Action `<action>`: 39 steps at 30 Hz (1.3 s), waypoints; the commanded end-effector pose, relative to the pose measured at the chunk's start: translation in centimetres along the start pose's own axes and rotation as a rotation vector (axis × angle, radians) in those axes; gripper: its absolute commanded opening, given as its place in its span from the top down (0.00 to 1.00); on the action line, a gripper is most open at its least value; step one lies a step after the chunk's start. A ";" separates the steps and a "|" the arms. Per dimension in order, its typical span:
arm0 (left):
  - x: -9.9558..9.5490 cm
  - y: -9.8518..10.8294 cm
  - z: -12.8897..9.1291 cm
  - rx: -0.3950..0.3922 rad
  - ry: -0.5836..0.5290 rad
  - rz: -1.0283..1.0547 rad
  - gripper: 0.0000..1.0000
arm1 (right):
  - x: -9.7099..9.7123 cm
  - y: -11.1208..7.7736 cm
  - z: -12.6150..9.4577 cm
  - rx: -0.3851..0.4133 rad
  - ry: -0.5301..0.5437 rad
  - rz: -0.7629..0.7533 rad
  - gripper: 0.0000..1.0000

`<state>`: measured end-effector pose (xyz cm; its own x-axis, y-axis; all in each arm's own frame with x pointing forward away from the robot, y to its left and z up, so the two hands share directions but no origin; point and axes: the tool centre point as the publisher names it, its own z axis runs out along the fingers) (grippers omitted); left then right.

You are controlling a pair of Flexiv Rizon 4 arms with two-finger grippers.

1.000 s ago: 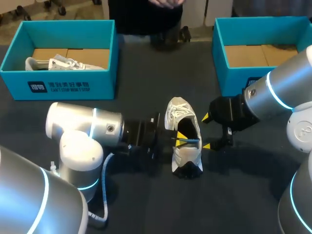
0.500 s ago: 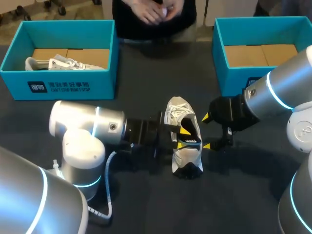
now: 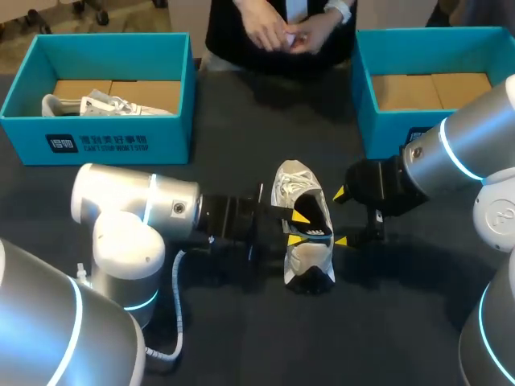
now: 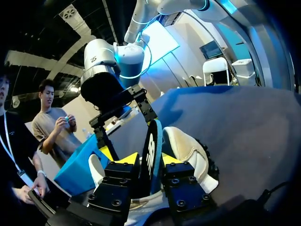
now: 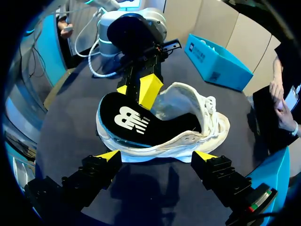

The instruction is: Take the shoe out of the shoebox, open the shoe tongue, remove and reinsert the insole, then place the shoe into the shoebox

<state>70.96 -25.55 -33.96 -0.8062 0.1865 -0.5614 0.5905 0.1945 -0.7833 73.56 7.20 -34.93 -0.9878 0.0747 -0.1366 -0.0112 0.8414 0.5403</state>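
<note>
A white shoe (image 3: 306,259) lies on the dark table, its black insole (image 3: 316,221) with a blue edge partly in the opening. In the right wrist view the insole (image 5: 141,125) rises over the shoe's (image 5: 197,108) near side wall. My left gripper (image 3: 299,227) comes in from the left with its fingers in the opening. It is open, and the insole (image 4: 153,141) stands on edge between its fingers. My right gripper (image 3: 340,217) is wide open just right of the shoe, a yellow tip toward each end, holding nothing.
A teal shoebox (image 3: 96,137) at the back left holds a second white shoe (image 3: 105,104). Another teal shoebox (image 3: 386,133) stands at the back right, showing only its cardboard floor. The table in front of the shoe is bare.
My left gripper's yellow tips, pressed together on the insole's edge a second ago, have spread apart. The shoe and the right arm have not moved.
</note>
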 end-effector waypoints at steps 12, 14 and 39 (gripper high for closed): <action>0.6 1.3 1.3 -0.001 0.041 -0.017 1.00 | 0.1 0.0 0.0 0.000 -0.002 -0.001 0.00; 0.4 1.8 1.4 -0.002 0.040 -0.012 1.00 | 0.1 0.0 0.0 0.000 -0.002 -0.001 0.00; -0.2 0.6 0.4 0.024 0.033 0.014 0.61 | 0.1 0.0 0.0 0.000 -0.002 -0.001 0.00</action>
<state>72.14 -26.63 -34.80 -0.7961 0.2270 -0.5609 0.5993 0.1669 -0.7830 73.56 7.20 -34.93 -0.9878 0.0747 -0.1366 -0.0112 0.8414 0.5403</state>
